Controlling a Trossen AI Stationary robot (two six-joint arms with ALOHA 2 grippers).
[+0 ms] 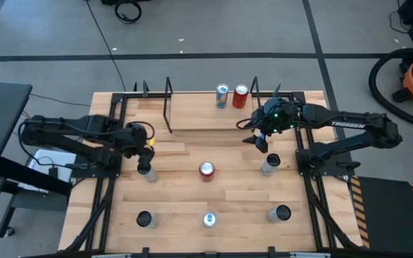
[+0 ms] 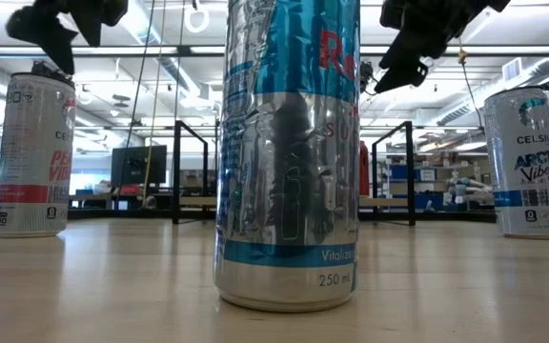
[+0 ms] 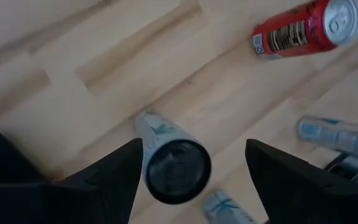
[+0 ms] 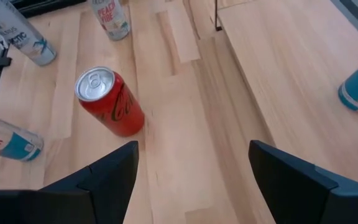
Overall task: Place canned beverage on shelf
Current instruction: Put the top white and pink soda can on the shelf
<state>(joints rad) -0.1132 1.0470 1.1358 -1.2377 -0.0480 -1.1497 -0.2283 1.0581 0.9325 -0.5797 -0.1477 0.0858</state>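
Observation:
The shelf [image 1: 206, 107], a pale board between two black wire frames, stands at the table's far middle. A blue-and-silver can [image 1: 222, 95] and a red can [image 1: 241, 95] stand on its right end. My left gripper [image 1: 148, 152] is open above a silver can with a dark top [image 3: 176, 171], its fingers on either side of the can and clear of it. My right gripper [image 1: 259, 140] is open and empty in the air near the shelf's right frame, beside another silver can [image 1: 269, 165]. A red cola can [image 4: 107, 99] stands upright at the table's middle.
Three more cans stand in a row near the front edge: one left [image 1: 144, 218], one middle [image 1: 209, 219] that fills the low view [image 2: 289, 152], one right [image 1: 279, 213]. The shelf's left half is bare board [image 1: 192, 107].

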